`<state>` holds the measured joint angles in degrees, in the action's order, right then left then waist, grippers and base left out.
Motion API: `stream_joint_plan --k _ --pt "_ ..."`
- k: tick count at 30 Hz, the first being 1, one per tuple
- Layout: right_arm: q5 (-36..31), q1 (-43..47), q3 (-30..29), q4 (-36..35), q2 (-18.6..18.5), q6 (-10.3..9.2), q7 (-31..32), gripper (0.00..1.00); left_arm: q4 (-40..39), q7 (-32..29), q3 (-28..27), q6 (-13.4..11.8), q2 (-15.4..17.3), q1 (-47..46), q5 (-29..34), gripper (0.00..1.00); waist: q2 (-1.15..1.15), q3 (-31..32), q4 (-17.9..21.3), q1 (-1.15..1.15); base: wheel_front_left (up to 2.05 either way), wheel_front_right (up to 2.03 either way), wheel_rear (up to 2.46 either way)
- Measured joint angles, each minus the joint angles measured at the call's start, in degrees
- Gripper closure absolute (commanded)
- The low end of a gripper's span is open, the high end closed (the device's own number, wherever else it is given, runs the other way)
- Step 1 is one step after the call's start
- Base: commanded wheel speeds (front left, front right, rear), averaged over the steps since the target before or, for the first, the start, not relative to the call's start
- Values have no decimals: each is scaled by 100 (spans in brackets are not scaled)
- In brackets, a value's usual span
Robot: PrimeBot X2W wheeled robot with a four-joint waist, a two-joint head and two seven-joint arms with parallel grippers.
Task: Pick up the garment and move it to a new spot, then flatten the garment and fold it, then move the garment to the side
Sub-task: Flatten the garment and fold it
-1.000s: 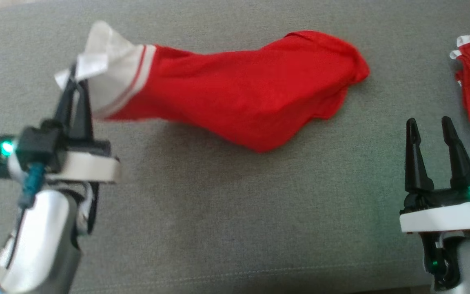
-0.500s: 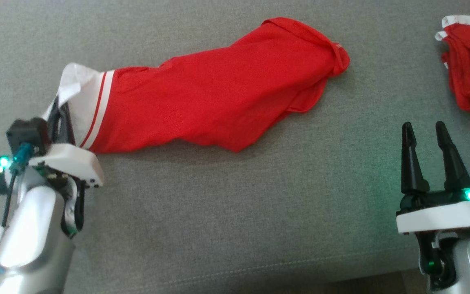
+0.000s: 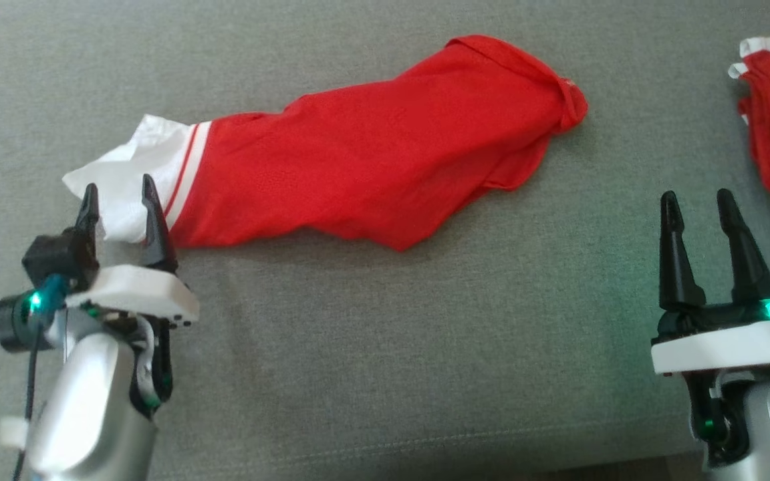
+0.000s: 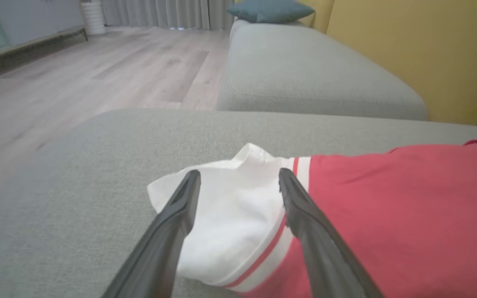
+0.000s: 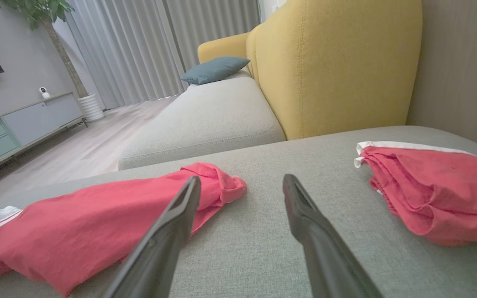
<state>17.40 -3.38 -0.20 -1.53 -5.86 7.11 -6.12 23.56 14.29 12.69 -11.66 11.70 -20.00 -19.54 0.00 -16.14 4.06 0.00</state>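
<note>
Head view: garment lies across cushion, well apart from front edge

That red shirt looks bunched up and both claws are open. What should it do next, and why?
Probably move the right gripper to the red end of the garment and start spreading it: it lies in a bunched roll on the cushion, with the left gripper open at its white end.
</note>
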Motion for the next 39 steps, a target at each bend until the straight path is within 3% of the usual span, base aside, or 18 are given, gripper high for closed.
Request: stream_joint_plan --k 9,24,32,39 --pt "-51 0 -19 -19 -57 0 47 0 -1543 1 -57 -248 -271 1029 616 0 0 171 -189 0 0 0 0" --pt "-76 -76 4 192 -218 0 213 0 -1809 1 23 -238 -363 1180 872 0 0 178 -278 0 0 0 0" --pt "229 -1534 406 1025 -812 0 740 0 -1898 1 174 -137 -487 904 989 0 0 -213 -357 0 0 0 0" --pt "537 -3094 1098 2314 -1190 0 1456 0 -1934 2 311 -26 -612 403 1049 0 0 -620 -596 0 0 0 0"
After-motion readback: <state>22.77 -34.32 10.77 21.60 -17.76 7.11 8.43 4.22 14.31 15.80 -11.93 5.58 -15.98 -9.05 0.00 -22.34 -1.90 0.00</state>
